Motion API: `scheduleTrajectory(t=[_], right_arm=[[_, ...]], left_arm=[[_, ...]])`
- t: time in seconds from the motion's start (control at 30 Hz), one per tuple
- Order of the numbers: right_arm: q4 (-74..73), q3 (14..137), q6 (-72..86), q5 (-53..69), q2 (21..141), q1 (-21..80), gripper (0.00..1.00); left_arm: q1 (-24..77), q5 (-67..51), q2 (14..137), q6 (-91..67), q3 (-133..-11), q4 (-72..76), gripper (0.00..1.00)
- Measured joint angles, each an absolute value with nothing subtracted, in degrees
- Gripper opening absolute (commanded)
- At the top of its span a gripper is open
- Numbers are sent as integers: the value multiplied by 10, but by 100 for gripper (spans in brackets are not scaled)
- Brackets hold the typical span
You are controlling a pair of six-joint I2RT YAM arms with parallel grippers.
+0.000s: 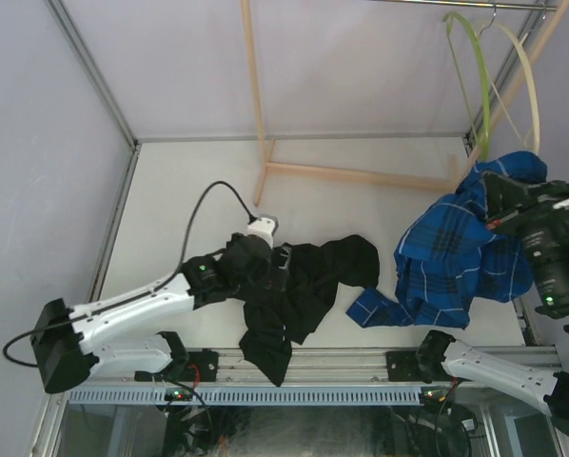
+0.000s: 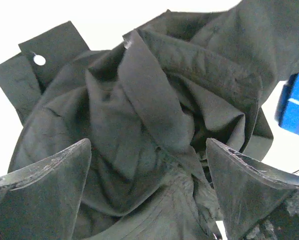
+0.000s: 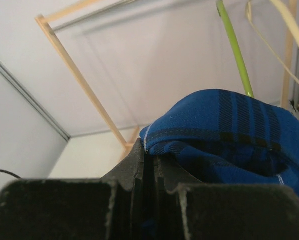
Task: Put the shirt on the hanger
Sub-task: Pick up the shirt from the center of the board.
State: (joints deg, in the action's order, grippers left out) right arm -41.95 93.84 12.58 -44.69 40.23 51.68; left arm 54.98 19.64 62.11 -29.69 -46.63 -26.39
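top external: right hand (image 1: 499,200) is shut tight on a bunch of the shirt (image 1: 451,252), raised off the counter (image 1: 189,181) at the far right. the cloth drapes over and below the hand. its lower part lies on the counter near the front right edge, one end trailing left toward the black garment (image 1: 313,276).

right wrist: right hand (image 3: 142,170) has its jaws pressed together, with blue plaid cloth of the shirt (image 3: 229,125) heaped right at the tips. the hanger (image 3: 234,45) rises behind the heap; i cannot tell whether they touch.

left wrist: left hand (image 2: 148,147) is wide open and holds nothing. its fingers (image 2: 49,185) stand either side of a fold of the black garment (image 2: 154,90), close over it. i cannot tell if they press it.

top external again: left hand (image 1: 270,257) sits over the left part of the black garment, mid-counter. the hanger (image 1: 480,86) hangs from the rail (image 1: 437,3) at the top right, above and behind the shirt. a cream hanger (image 1: 532,90) hangs just beside it to the right.

edges:
- the black garment spills over the near counter edge
- the shirt is close to the right wall frame
- the rack (image 1: 253,76) has its wooden base bar across the back of the counter

open room: bare counter at the back left, and a strip between the two garments.
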Motion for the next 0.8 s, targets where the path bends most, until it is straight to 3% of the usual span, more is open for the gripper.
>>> scheduleTrajectory(t=[0.3,0.5,0.57,0.6,0.8], right_arm=[[-447,825,163,-449,383,517,0],[-451,781,189,-447,362,517,0],[-452,769,196,-447,360,517,0],[-452,762,200,-447,359,517,0],[-452,714,217,-447,337,514,0]], left_arm=[[584,212,741,-334,-451,-239,96],[587,182,773,-350,-413,-201,89],[587,172,782,-355,-408,-188,77],[587,168,787,-356,-407,-183,66],[587,162,818,-373,-407,-176,30]])
